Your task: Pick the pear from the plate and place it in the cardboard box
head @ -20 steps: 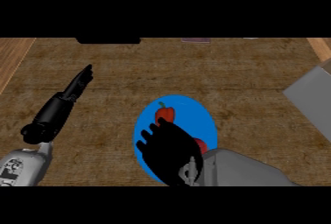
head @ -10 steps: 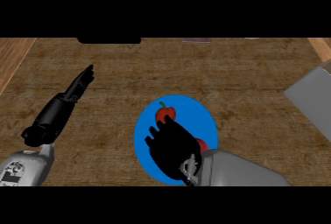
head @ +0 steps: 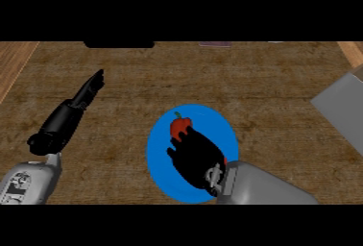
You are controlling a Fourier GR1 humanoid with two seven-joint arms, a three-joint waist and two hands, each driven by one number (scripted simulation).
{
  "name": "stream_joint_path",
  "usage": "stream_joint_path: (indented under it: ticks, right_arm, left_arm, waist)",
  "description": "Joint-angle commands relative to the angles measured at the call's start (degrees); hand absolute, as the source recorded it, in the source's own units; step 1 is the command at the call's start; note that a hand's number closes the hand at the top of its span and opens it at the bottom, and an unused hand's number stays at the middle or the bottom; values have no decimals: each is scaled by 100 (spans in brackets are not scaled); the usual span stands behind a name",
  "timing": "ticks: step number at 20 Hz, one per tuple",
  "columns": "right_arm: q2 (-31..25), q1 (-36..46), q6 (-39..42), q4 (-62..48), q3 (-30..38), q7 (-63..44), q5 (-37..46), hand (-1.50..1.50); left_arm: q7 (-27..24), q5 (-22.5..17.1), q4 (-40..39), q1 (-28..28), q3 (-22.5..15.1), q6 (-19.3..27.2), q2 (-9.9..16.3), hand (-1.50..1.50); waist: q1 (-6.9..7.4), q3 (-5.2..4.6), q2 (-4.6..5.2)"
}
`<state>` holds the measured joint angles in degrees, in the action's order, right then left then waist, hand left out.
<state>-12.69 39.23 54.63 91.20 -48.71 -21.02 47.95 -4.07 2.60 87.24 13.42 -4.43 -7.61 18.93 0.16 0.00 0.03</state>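
**Right hand over the pear on the blue plate**

Brown, rough-grained counter (head: 212, 77) fills the head view, with paler wood strips along both side edges. At the right edge a grey slanted panel (head: 340, 108) pokes in; whether it belongs to the cardboard box cannot be told. One blue plate (head: 159, 149) sits at lower centre. On its upper part lies one pear (head: 180, 126), red, small, with a short dark stem pointing up-left. Two grey forearms come in from below. The right hand (head: 197, 161) lies over the plate, its fingertips at the pear's lower side; whether they close on it cannot be told. The left hand (head: 74, 108) rests at the left, well apart from the plate, fingers straight and held together, pointing up-right
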Motion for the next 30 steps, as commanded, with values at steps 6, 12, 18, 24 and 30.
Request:
stream_joint_path:
  ticks: [6,12,18,24,30]
  right_arm:
    - [198,0,-96,-503,144,541,808,-150]
    - [117,-512,-621,-862,-70,877,1454,-150]
    - [-117,-517,-1061,-1304,144,1748,1652,-150]
    - [-8,-477,-2129,-1601,-112,2507,2057,150]
    - [560,-285,-2272,-1751,-52,2710,2398,150]
  left_arm:
    - [-236,185,-370,140,219,-133,-199,0]
    - [127,275,273,-106,236,-230,-217,0]
    - [225,345,62,127,314,-265,-356,0]
    - [133,361,149,18,410,-347,-325,0]
    - [-209,96,-110,-93,734,-742,-124,0]
  waist:
    - [-11,-2,1]
    - [8,0,-6]
    - [3,1,2]
    - [21,1,7]
    - [32,-2,9]
